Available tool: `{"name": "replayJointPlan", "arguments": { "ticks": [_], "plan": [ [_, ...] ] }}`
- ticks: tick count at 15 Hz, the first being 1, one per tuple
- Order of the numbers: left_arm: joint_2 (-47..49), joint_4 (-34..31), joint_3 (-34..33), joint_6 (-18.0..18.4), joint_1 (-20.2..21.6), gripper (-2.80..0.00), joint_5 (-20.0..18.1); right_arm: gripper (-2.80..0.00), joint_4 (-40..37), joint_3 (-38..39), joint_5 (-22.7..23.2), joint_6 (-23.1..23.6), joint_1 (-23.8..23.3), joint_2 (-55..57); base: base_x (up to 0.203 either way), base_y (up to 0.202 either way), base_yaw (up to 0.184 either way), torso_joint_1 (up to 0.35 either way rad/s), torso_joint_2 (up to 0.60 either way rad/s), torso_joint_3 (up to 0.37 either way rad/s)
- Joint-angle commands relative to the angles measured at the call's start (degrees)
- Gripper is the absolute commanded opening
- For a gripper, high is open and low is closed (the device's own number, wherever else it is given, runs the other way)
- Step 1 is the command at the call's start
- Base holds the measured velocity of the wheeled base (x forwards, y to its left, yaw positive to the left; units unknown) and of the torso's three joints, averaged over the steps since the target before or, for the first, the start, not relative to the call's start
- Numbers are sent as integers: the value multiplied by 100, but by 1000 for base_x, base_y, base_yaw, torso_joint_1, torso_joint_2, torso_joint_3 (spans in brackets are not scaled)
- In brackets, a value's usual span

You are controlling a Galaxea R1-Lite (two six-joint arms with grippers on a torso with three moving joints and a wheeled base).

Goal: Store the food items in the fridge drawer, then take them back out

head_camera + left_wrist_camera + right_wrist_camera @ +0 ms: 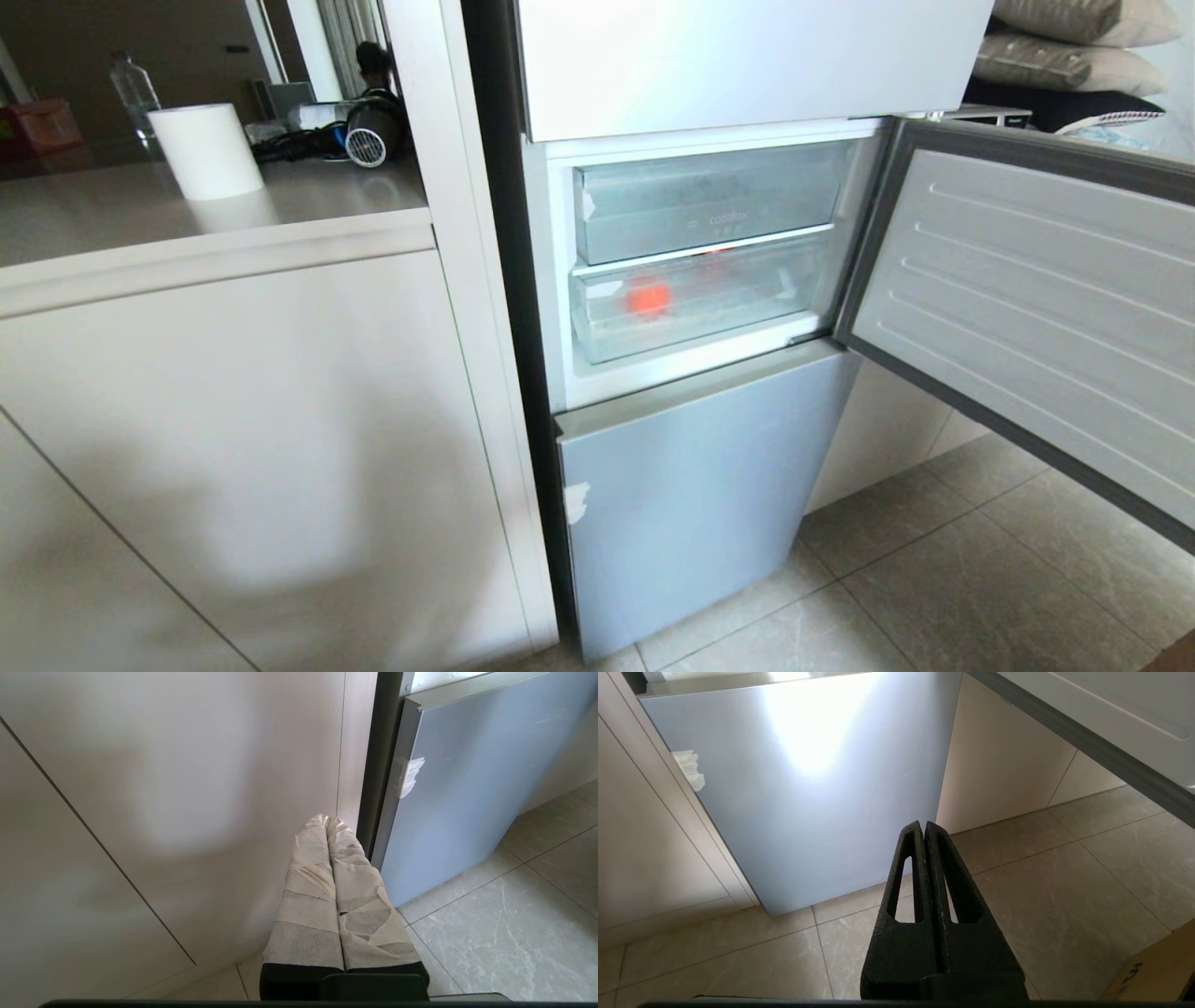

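A small round red fruit (648,299) lies inside the fridge drawer (747,313), showing blurred through its frosted front; the drawer is pushed in below a clear bin (709,210). Neither arm shows in the head view. My left gripper (327,820), wrapped in pale tape, is shut and empty, held low before the white cabinet beside the fridge's lower door (467,788). My right gripper (923,826), black, is shut and empty, low over the floor tiles in front of that same blue-grey door (808,802).
The middle fridge door (1036,308) stands swung open to the right. A white counter (187,215) on the left carries a paper roll (205,149), a bottle and a hair dryer. A cardboard box corner (1162,970) sits on the floor at the right.
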State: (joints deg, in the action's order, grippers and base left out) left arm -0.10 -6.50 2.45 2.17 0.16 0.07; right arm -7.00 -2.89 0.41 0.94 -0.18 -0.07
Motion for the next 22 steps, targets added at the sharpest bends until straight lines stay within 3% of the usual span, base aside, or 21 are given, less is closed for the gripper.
{"name": "replayJointPlan", "arguments": {
  "ticks": [1,16,20,22],
  "plan": [
    [19,-9,1,3,2,-280,1,-280,-3,-1,2,3,1,7,0,0,0,0,0,0],
    [16,-9,1,3,2,-280,1,-280,-3,-1,2,3,1,6,0,0,0,0,0,0],
    [10,-9,1,-24,2,-280,1,-280,-13,-6,-16,354,1,-1,0,0,0,0,0,0],
    [10,-9,1,-32,2,-280,6,-280,-31,-423,-177,405,-2,110,0,0,0,0,0,0]
  ]
}}
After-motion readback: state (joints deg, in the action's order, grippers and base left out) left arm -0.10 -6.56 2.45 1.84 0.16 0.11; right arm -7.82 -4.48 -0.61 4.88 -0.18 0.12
